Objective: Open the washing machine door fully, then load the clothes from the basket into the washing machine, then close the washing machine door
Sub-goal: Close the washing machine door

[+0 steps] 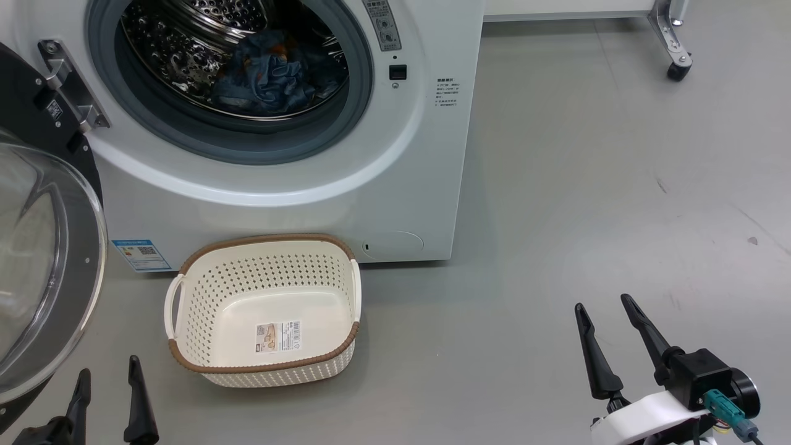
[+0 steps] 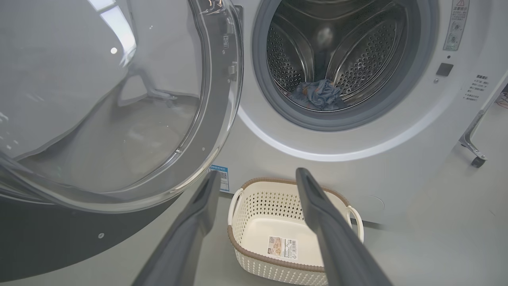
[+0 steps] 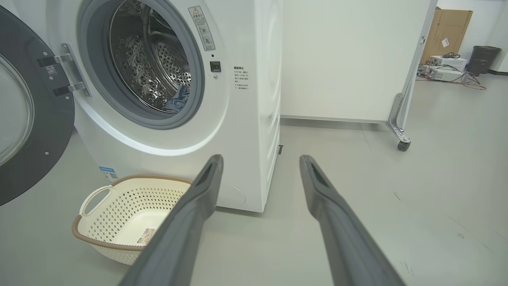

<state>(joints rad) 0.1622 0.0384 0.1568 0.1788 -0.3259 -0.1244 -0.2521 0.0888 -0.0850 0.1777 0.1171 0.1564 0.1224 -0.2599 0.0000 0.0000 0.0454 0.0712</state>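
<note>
Plainly, the washing machine door (image 1: 43, 266) stands swung wide to the left on its metal hinge (image 1: 68, 80), glass bowl facing out. The clothes (image 1: 266, 74) lie in a blue heap at the bottom of the steel drum of the washing machine (image 1: 408, 185). The basket (image 1: 266, 238) sits empty on the grey floor (image 1: 587, 185), just in front of the machine and below its opening. A sticker (image 1: 279, 337) on its inner floor carries a barcode and a small picture, the print too small to read. Low on the machine's front, just left of the basket, is a blue label (image 1: 141, 254) with a QR code. Right of the opening runs a grey strip label (image 3: 201, 28) headed by a red warning triangle. Beside it stand several lines of small dark print (image 1: 446, 93), illegible. The left claw (image 1: 108, 366) hovers by the door's lower edge, fingers spread, gripping nothing. The right claw (image 1: 602, 301) hangs well to the right over bare floor, likewise spread and empty.
</note>
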